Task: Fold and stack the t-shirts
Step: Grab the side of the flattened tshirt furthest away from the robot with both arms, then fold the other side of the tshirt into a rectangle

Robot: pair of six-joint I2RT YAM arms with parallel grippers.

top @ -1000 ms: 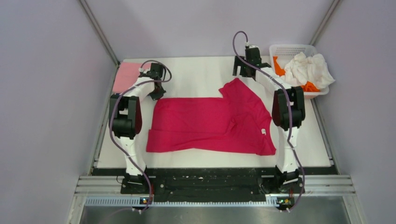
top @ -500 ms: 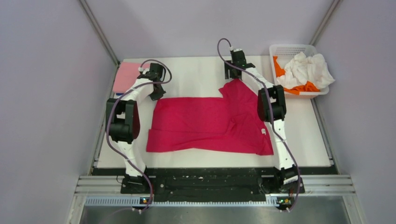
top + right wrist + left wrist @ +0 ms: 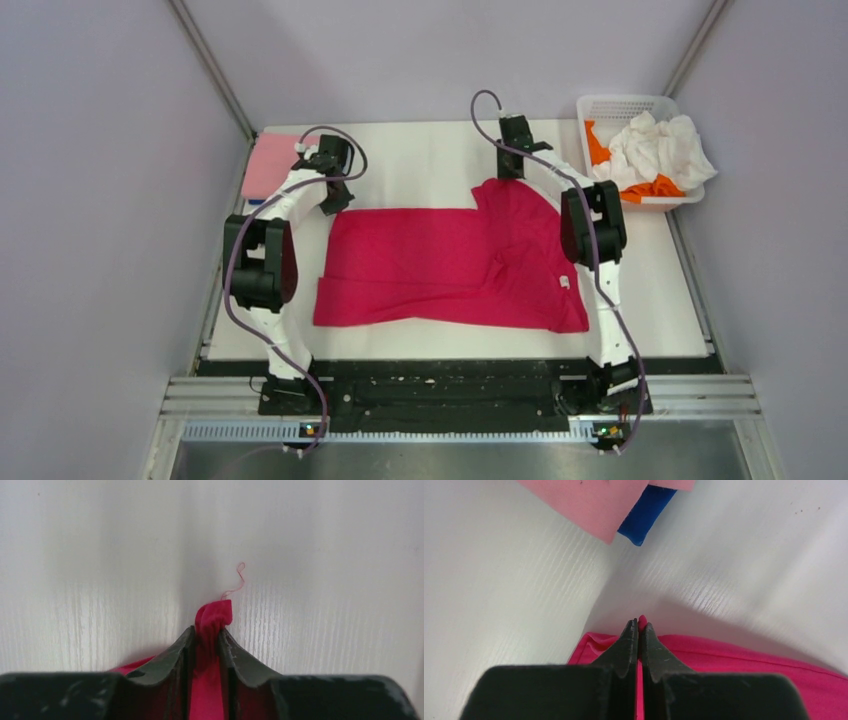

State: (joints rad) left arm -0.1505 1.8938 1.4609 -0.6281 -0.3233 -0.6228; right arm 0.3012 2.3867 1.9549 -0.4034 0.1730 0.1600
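A crimson-red t-shirt (image 3: 450, 265) lies spread across the middle of the white table. My left gripper (image 3: 337, 200) is shut on its far left corner; in the left wrist view the red cloth (image 3: 744, 657) is pinched between the tips of that gripper (image 3: 639, 625). My right gripper (image 3: 510, 172) is shut on the shirt's far right tip, a bunched red fold (image 3: 214, 615) squeezed in the same gripper (image 3: 206, 632). A folded light pink t-shirt (image 3: 268, 165) lies at the far left, over a blue one (image 3: 646, 512).
A white mesh basket (image 3: 600, 105) at the far right holds a white t-shirt (image 3: 660, 148) and an orange one (image 3: 600, 140). A loose red thread (image 3: 239, 580) curls on the table beyond the right fingertips. The booth's pale lilac walls close in on both sides.
My right arm came down to the shirt's far tip, and its jaws closed on the cloth. The left arm stayed put, still holding its corner.
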